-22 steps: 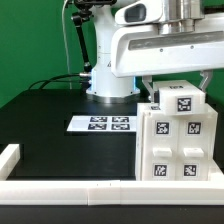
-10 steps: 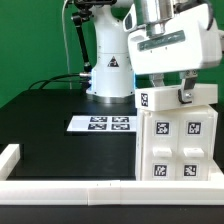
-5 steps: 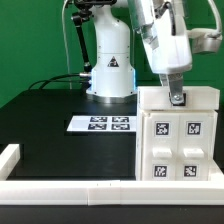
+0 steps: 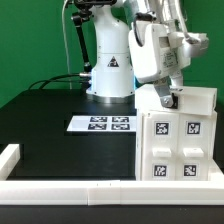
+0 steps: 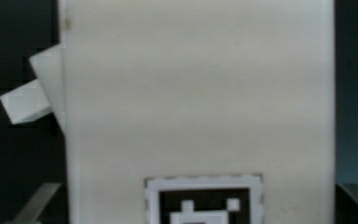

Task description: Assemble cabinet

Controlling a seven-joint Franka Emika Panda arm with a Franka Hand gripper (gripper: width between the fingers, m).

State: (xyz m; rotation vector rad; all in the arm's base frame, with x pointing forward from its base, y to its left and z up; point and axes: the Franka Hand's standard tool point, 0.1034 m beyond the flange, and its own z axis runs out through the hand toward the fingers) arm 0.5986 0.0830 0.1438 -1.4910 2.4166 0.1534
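Closest to the exterior view's lens a low white rail [image 4: 70,187] runs along the front edge of the black tabletop [image 4: 60,105], and just behind it, at the exterior view's right, stands the cabinet [image 4: 178,140], its front face showing four black-and-white tags; its right side ends just inside the frame. To the cabinet's left, with no gap showing between them, the marker board [image 4: 100,124] lies flat on the tabletop. My hand [image 4: 169,99] sits at the cabinet's top back edge, where one dark fingertip shows against the white top; I am pinching the block on top of the cabinet. My own wrist view is filled by a blurred white face of that block [image 5: 190,95] with a tag partly cut off at its edge. Behind the cabinet, my white base [image 4: 110,70] stands before the green backdrop [image 4: 35,40].
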